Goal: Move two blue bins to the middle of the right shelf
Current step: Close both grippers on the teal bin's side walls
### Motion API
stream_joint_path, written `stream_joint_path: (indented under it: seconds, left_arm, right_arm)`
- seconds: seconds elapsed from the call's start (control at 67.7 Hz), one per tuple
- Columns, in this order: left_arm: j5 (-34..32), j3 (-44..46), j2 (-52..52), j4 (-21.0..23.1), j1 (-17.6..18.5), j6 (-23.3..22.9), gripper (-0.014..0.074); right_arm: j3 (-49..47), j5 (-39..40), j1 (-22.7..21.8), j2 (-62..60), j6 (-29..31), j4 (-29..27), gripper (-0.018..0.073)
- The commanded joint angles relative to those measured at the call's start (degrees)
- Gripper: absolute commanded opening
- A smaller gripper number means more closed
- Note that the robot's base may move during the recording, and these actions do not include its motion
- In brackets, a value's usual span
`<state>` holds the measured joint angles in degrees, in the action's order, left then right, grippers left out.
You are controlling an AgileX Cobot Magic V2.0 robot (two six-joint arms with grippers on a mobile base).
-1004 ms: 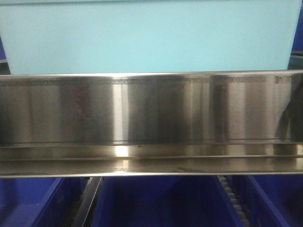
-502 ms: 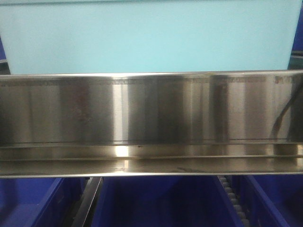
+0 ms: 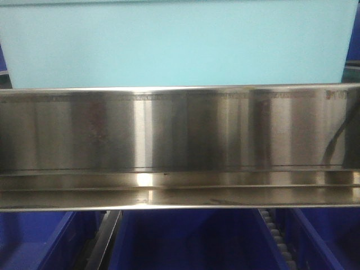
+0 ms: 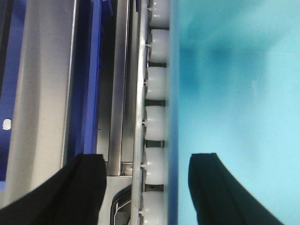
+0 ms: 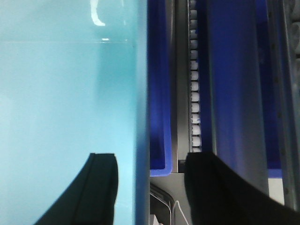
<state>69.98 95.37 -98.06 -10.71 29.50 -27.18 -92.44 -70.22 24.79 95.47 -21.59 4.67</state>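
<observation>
One pale blue bin [image 3: 174, 42] fills the top of the front view, standing behind a steel shelf rail. In the left wrist view its left wall [image 4: 174, 93] runs up the frame, resting on white rollers [image 4: 155, 122]. My left gripper [image 4: 147, 159] is open and straddles that wall, with one finger inside the bin and one outside. In the right wrist view the same bin [image 5: 70, 93] takes up the left half. My right gripper [image 5: 151, 157] is open across the bin's right wall, with its left finger inside the bin. Neither gripper visibly presses on the wall.
A wide stainless steel shelf rail [image 3: 180, 140] crosses the front view. Dark royal-blue bins [image 3: 185, 242] sit on the level below it. Another dark blue bin [image 5: 157, 93] and a roller track [image 5: 194, 93] lie just right of the pale bin.
</observation>
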Motion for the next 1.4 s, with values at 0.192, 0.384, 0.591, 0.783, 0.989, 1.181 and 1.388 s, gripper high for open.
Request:
stream_joint_path:
  seconds: [0.192, 0.384, 0.591, 0.783, 0.989, 1.181, 1.388]
  left_arm:
    - [-0.92, 0.35, 0.11, 0.26, -0.15, 0.11, 0.0307]
    - [-0.83, 0.35, -0.13, 0.28, -0.15, 1.25, 0.0307]
    - [-0.51, 0.35, -0.14, 0.55, -0.15, 1.25, 0.0285]
    - [-0.51, 0.35, -0.23, 0.55, -0.15, 1.25, 0.0214]
    - [-0.26, 0.35, -0.98, 1.11, -0.15, 1.25, 0.0027]
    - [-0.26, 0.35, -0.98, 1.09, -0.15, 1.25, -0.0111]
    - [-0.02, 0.35, -0.98, 0.95, -0.15, 1.13, -0.0111]
  right_arm:
    - [-0.01, 0.26, -0.23, 0.56, 0.02, 0.56, 0.0235]
    - [-0.01, 0.26, -0.23, 0.57, 0.02, 0.56, 0.0235]
    - [-0.01, 0.26, -0.23, 0.57, 0.14, 0.56, 0.0235]
    - [-0.01, 0.26, -0.23, 0.57, 0.26, 0.56, 0.0209]
    - [-0.01, 0.26, -0.23, 0.57, 0.26, 0.56, -0.0136]
    - [-0.01, 0.26, -0.23, 0.57, 0.26, 0.56, -0.0162]
    - [-0.13, 0.26, 0.1, 0.03, -0.8, 1.85, -0.0162]
